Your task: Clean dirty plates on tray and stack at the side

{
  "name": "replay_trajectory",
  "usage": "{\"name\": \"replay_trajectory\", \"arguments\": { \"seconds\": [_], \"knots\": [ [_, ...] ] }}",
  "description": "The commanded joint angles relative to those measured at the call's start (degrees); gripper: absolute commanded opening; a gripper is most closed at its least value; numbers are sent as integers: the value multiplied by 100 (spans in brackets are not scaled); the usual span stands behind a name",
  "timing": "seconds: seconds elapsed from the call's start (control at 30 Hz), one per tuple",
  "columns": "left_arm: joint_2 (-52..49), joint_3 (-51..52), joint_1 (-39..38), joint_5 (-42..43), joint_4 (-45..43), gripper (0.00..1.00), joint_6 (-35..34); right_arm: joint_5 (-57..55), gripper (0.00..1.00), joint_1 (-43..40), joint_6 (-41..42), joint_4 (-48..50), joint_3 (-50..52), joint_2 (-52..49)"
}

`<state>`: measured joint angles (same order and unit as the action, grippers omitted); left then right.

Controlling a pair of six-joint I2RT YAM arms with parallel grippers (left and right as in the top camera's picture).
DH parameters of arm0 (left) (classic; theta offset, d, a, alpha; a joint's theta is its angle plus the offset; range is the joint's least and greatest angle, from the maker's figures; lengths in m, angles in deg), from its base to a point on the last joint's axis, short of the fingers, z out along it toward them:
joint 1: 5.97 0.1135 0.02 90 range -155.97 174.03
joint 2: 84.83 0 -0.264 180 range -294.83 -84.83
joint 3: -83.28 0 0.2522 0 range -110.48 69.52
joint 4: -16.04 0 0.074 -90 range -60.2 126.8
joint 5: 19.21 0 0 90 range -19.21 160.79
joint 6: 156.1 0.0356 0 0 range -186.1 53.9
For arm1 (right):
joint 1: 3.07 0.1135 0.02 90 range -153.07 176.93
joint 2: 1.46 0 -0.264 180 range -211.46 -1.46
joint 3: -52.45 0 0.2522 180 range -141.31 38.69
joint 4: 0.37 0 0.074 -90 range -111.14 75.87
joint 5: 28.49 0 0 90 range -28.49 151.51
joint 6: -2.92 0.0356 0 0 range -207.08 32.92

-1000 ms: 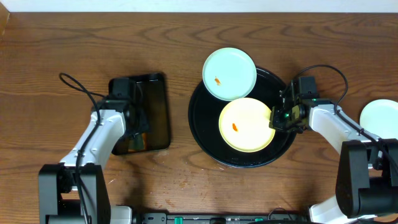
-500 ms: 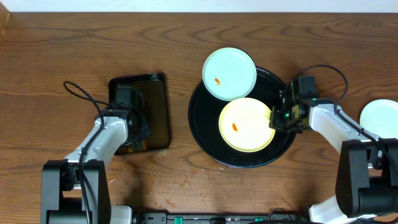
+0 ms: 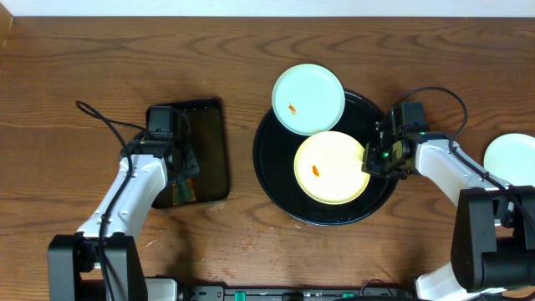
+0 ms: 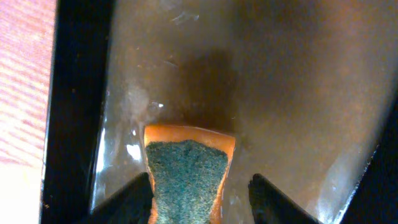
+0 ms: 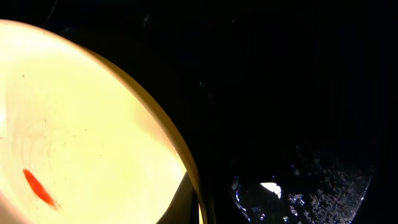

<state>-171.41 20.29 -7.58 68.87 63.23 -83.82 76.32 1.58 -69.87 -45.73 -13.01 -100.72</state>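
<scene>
The round black tray (image 3: 276,180) holds a pale yellow plate (image 3: 332,167) with an orange smear (image 5: 37,186). A pale blue plate (image 3: 309,99), also smeared, rests tilted over the tray's far rim. My right gripper (image 3: 368,160) is shut on the yellow plate's right rim (image 5: 198,180), one finger lying on its top face. My left gripper (image 3: 185,176) hangs low over the small rectangular tray (image 3: 213,142). In the left wrist view this gripper (image 4: 200,186) is open over an orange sponge (image 4: 186,180) with a green scouring top. Its left finger hovers near the sponge and its right finger stands apart.
A third pale plate (image 3: 512,156) lies on the wooden table at the right edge, beside my right arm. The small tray's floor (image 4: 280,93) looks wet and glossy. A black cable (image 3: 100,115) loops over the table left of the small tray.
My left arm shifted slightly over the small tray and came back, and its cable loop moved with it. The right arm and both plates on the round tray have stayed still.
</scene>
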Motion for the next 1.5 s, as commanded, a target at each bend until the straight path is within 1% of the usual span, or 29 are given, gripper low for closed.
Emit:
{"name": "replay_trajectory", "arguments": {
  "seconds": [0.0, 0.1, 0.13, 0.23, 0.3, 0.37, 0.47, 0.63, 0.7, 0.73, 0.8, 0.9, 1.0, 1.17, 1.33, 1.4, 1.47],
  "knots": [
    [-70, 50, 11, 87, 66, 44, -55, -553, 1, -9, 144, -184, 269, -369],
    [-166, 308, -22, 160, 61, 44, -57, -553, 1, -9, 142, -188, 269, -372],
    [-197, 367, -26, 186, 59, 42, -57, -553, 1, -9, 142, -188, 269, -369],
    [-299, 468, -26, 238, -37, 26, -52, -553, 1, -7, 142, -186, 269, -369],
    [-345, 481, -26, 236, -170, 20, -48, -551, 1, -7, 144, -184, 269, -369],
    [-352, 476, -24, 238, -402, 8, 4, -553, 1, -7, 142, -184, 269, -372],
    [-341, 295, -24, 236, -612, 7, 37, -553, 1, -7, 142, -181, 269, -369],
    [-205, -267, -24, 238, -385, 9, 166, -551, 1, -7, 144, -184, 269, -369],
    [-201, -326, -26, 240, -345, 23, 166, -553, 1, -7, 144, -184, 269, -369],
    [-203, -323, -24, 240, -319, 32, 164, -553, 1, -7, 144, -184, 269, -372],
    [-212, -323, -26, 282, -46, 40, 160, -551, 1, -7, 144, -184, 269, -369],
    [-212, -269, -26, 284, 127, 40, 160, -553, 1, -7, 142, -184, 269, -369],
    [-216, -79, -26, 280, 52, 40, 162, -553, 1, -7, 142, -184, 269, -369],
    [-221, 317, -26, 282, -621, 36, 160, -553, 1, -7, 144, -160, 269, -369],
    [-393, 599, -26, 278, -1021, 34, 179, -553, 1, -7, 144, -160, 269, -369],
    [-496, 625, -26, 280, -1119, 29, 229, -553, 1, -7, 142, -151, 269, -372],
    [-570, 625, -26, 321, -1128, 14, 227, -551, 1, -4, 144, -142, 269, -369]
  ]
}}
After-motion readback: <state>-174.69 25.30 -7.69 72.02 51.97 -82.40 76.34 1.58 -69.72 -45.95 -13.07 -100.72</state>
